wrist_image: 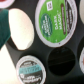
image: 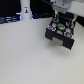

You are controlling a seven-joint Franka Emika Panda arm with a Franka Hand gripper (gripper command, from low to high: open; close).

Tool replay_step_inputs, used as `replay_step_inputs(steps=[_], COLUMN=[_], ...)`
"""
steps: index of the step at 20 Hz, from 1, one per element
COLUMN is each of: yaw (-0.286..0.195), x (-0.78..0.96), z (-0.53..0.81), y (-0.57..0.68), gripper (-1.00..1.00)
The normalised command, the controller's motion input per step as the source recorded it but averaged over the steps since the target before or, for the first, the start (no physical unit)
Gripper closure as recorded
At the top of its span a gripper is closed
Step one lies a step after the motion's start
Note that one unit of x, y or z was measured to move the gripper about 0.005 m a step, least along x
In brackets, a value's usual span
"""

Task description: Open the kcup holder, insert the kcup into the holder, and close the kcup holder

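The claw (image: 62,14) is seen low over the kcup holder (image: 61,34) on the white desk (image: 25,55), grip state not discernible, w/ the green-topped kcup (wrist_image: 56,21) seated in a holder slot.

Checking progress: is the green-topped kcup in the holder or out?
In: the wrist view shows the kcup seated in a round slot of the black kcup holder, beside an empty slot.

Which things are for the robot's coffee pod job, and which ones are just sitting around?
For the job:
- kcup holder, the black box with grey fronts
- kcup with the green top

Just lying about:
- tall white stand at the back
- pale-topped pod
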Motion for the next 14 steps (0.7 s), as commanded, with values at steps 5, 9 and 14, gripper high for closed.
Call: replay_step_inputs(steps=[5,9,14], yaw=[0.052,0.060,0.049], x=[0.46,0.47,0.54], z=[0.30,0.15,0.04], y=[-0.55,-0.58,-0.42], gripper=[-1.00,-1.00,-1.00])
